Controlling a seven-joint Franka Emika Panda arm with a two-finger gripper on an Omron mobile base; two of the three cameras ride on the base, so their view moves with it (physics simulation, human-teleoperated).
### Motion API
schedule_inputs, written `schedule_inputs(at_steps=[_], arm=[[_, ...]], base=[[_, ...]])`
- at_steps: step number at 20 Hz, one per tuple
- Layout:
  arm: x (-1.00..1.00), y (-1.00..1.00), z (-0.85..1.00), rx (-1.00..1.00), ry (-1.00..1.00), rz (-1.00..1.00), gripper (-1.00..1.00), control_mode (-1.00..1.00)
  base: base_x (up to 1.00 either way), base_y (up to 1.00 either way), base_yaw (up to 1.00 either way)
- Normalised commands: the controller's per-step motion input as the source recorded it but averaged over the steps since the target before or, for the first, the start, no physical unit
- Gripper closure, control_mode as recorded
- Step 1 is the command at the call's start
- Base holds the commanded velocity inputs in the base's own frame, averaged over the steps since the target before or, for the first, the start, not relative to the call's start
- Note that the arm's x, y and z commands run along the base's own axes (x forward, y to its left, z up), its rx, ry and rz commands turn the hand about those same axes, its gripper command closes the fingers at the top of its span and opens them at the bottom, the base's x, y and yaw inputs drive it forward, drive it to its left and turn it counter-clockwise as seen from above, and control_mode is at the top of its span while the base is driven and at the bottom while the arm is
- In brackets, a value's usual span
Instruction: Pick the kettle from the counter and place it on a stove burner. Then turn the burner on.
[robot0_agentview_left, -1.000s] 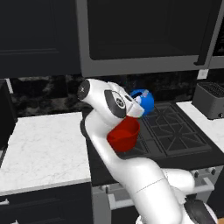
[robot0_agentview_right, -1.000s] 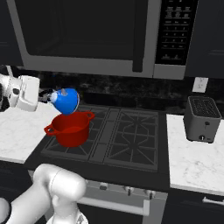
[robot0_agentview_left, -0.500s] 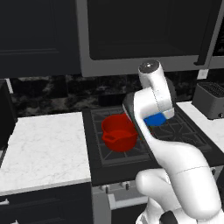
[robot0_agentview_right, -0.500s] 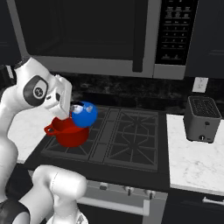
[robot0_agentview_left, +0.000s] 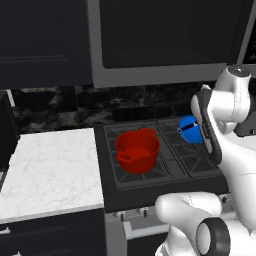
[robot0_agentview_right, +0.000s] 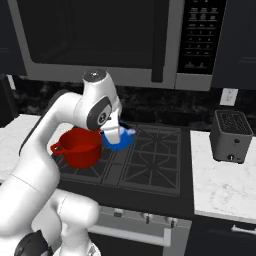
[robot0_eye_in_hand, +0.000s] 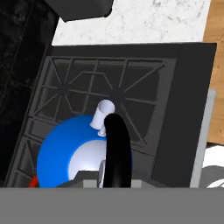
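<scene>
The small bright-blue kettle hangs over the dark cooktop, just right of the red pot. My gripper is shut on its thin black handle. In the right base view the kettle sits close beside the pot's rim. The hand view looks down on the kettle, its pale spout pointing toward a black stove burner grate below. The white marble counter lies left of the stove. My arm hides the kettle's right side in the left base view.
A red two-handled pot occupies the front-left burner. A dark toaster stands on the right counter. A microwave and dark cabinets hang low over the cooktop. The right-hand grates are bare.
My arm has swung from the left counter side across the red pot, carrying the kettle rightward over the cooktop. The pot has stayed put.
</scene>
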Motion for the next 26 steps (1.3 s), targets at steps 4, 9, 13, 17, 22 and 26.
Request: schedule_inputs(at_steps=[4, 9, 13, 17, 22, 26], arm=[[0.16, -0.52, -0.58, -0.02, 0.0, 0.01, 1.0, -1.0], [0.36, -0.66, -0.79, -0.15, 0.02, 0.0, 1.0, -1.0], [0.29, -0.14, -0.26, -0.09, 0.16, 0.0, 1.0, -1.0], [0.52, -0.04, -0.26, -0.06, 0.28, 0.0, 1.0, -1.0], [0.58, -0.29, -0.1, -0.02, 0.39, -0.05, 1.0, -1.0], [0.22, -0.23, -0.05, 0.0, 0.15, -0.04, 1.0, -1.0]], base=[[0.0, 0.0, 0.0], [0.0, 0.0, 0.0], [0.0, 0.0, 0.0], [0.0, 0.0, 0.0], [0.0, 0.0, 0.0], [0.0, 0.0, 0.0]])
